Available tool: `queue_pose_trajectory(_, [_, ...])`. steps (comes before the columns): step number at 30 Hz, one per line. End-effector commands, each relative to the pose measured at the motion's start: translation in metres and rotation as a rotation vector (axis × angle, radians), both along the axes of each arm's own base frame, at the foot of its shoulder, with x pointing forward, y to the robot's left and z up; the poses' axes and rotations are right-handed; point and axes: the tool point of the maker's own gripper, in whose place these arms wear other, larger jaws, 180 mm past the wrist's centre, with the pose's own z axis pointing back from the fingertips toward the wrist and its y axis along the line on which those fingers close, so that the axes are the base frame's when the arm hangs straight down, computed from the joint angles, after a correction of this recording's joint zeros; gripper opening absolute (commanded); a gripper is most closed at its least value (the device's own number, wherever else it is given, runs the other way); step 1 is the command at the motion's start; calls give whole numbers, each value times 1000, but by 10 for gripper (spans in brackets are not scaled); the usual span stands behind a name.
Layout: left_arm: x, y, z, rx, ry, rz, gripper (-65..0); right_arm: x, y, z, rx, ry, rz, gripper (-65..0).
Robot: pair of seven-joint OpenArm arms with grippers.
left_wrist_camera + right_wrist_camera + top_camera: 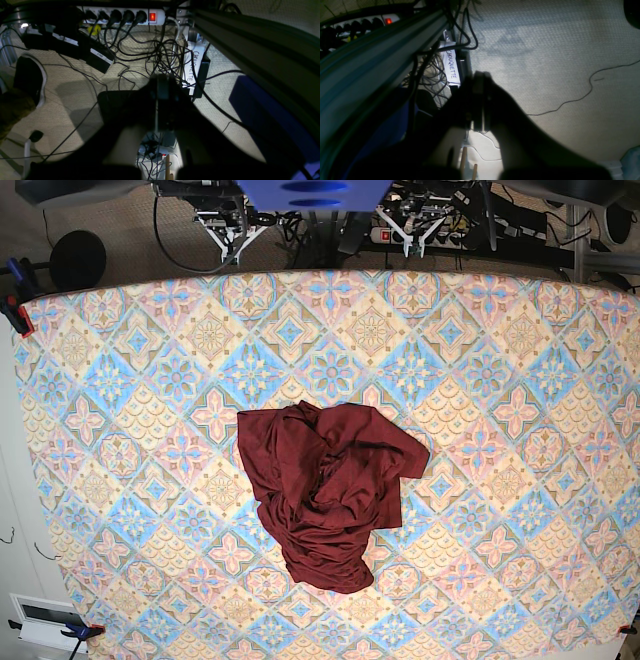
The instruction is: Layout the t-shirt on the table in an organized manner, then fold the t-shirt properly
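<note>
Lying crumpled near the middle of the table, the t-shirt appeared only in the base view, a maroon heap on the diamond-patterned cloth, well apart from both arms at the far edge. Neither wrist view showed it. Each looked down past the table's frame at pale carpet. The left gripper had its jaws pressed together, pinching nothing; beyond its tips lay a white power strip with a lit red switch and a tangle of black cables. The right gripper was likewise closed and empty, a label reading "CHOUQUETTE" just beyond its tips.
</note>
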Motion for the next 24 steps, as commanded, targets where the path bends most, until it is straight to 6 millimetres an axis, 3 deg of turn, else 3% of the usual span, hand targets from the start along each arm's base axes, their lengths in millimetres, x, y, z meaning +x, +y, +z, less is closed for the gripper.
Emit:
queue_pose_trajectory(1, [-2, 0, 0, 1, -1, -2, -650, -1, -2, 0, -3, -1, 1, -647])
queue_pose_trajectory(24, [-2, 0, 0, 1, 2, -2, -650, -1, -2, 0, -3, -1, 1, -647])
